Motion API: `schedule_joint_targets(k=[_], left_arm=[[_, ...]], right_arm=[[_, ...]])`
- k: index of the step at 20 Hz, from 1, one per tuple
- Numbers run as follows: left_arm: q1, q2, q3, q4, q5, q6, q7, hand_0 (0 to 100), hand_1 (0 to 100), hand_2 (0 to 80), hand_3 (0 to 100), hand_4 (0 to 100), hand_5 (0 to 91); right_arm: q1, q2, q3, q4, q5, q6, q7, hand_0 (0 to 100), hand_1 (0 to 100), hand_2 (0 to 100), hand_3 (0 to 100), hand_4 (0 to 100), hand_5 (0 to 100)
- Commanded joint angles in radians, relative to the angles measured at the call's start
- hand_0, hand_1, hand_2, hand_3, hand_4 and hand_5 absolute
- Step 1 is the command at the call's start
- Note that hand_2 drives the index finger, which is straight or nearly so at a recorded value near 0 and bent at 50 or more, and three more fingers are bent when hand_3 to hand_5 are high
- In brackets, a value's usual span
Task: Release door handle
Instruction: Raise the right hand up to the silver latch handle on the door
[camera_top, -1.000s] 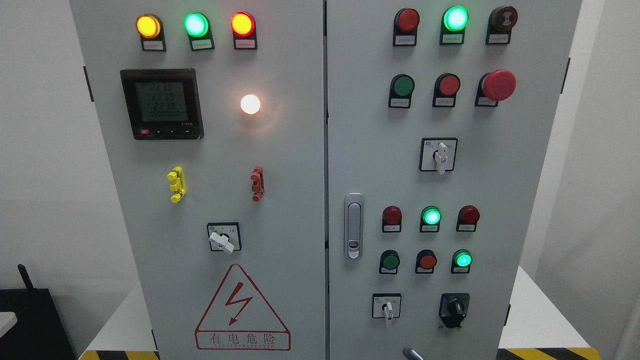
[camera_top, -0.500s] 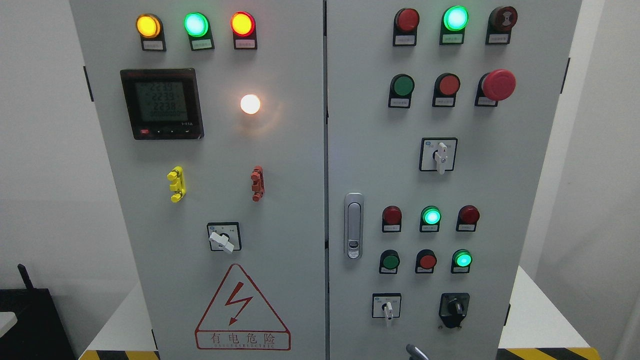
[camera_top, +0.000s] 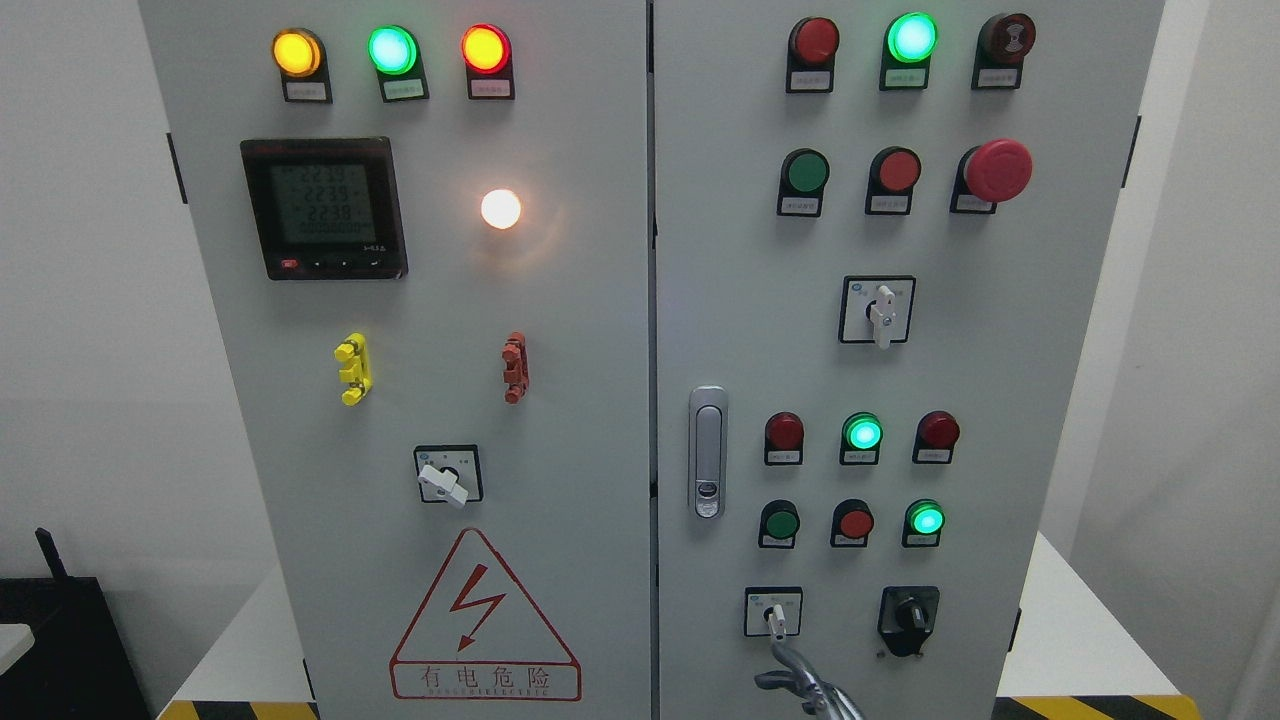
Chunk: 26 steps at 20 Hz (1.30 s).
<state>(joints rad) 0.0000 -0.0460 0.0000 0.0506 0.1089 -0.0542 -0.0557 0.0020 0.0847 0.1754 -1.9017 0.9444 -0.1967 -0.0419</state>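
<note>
Head view is showing the right hand (camera_top: 800, 688) poking up at the bottom edge of the cabinet's (camera_top: 560, 300) right door (camera_top: 1000, 400), right of the door seam. Only its upper part is showing, so I cannot tell whether it is wide or narrow; nothing is showing in its grasp. The left hand is not showing at all.

The handle (camera_top: 707, 452) is sitting upright in its recess near the left edge of the right door, about mid-height, flush and apparently closed. The hand is hanging well below it and apart from it, so the handle itself is looking free; the hand is still approaching the door, and the release is yet to come.

The point needing care is the white switch (camera_top: 773, 614) near the door's bottom edge, since the hand's tip is lying just under its lever, possibly touching it; the picture is not settling that. A good approach is meaning staying clear of the door face here, not sweeping sideways, so the lever is not getting nudged. The black knob (camera_top: 908, 612) to the right, also near, is wanting the same clearance. The doors are looking shut, and approaching gently is keeping them so.
</note>
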Motion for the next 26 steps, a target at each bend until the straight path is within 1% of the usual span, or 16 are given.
schedule_joint_targets(k=[1,3,4,5,8,13,15,16,18,23,26], left_arm=[[-0.026,0.000,0.017,0.000,0.000,0.000,0.001,12,39,0.0,0,0,0.0],[-0.026,0.000,0.017,0.000,0.000,0.000,0.001,12,39,0.0,0,0,0.0],[-0.026,0.000,0.017,0.000,0.000,0.000,0.001,12,39,0.0,0,0,0.0],[-0.026,0.000,0.017,0.000,0.000,0.000,0.001,12,39,0.0,0,0,0.0],[-0.026,0.000,0.017,0.000,0.000,0.000,0.001,12,39,0.0,0,0,0.0],[-0.026,0.000,0.017,0.000,0.000,0.000,0.001,12,39,0.0,0,0,0.0],[-0.026,0.000,0.017,0.000,0.000,0.000,0.001,12,39,0.0,0,0,0.0],[-0.026,0.000,0.017,0.000,0.000,0.000,0.001,12,39,0.0,0,0,0.0],[-0.026,0.000,0.017,0.000,0.000,0.000,0.001,12,39,0.0,0,0,0.0],[-0.026,0.000,0.017,0.000,0.000,0.000,0.001,12,39,0.0,0,0,0.0],[-0.026,0.000,0.017,0.000,0.000,0.000,0.001,12,39,0.0,0,0,0.0]], right_arm=[[-0.151,0.037,0.045,0.007,0.356,0.117,0.054,36,20,0,65,68,82],[-0.172,0.040,0.052,0.013,0.381,0.126,0.059,36,20,0,73,75,91],[-0.174,0.043,0.056,0.016,0.399,0.128,0.060,36,19,0,79,80,98],[-0.174,0.043,0.056,0.016,0.404,0.128,0.060,35,19,0,85,84,100],[-0.174,0.043,0.056,0.013,0.405,0.141,0.060,35,19,0,92,90,100],[-0.197,0.044,0.064,0.010,0.405,0.154,0.065,35,19,0,94,92,100],[-0.209,0.052,0.064,0.010,0.407,0.160,0.102,35,19,0,95,92,100],[-0.211,0.052,0.064,0.010,0.407,0.177,0.114,35,19,0,96,97,100],[-0.209,0.052,0.072,0.012,0.409,0.203,0.120,35,19,0,98,100,100],[-0.235,0.052,0.076,0.018,0.410,0.212,0.125,35,18,0,99,100,100],[-0.247,0.052,0.082,0.020,0.410,0.215,0.158,35,18,0,99,100,100]])
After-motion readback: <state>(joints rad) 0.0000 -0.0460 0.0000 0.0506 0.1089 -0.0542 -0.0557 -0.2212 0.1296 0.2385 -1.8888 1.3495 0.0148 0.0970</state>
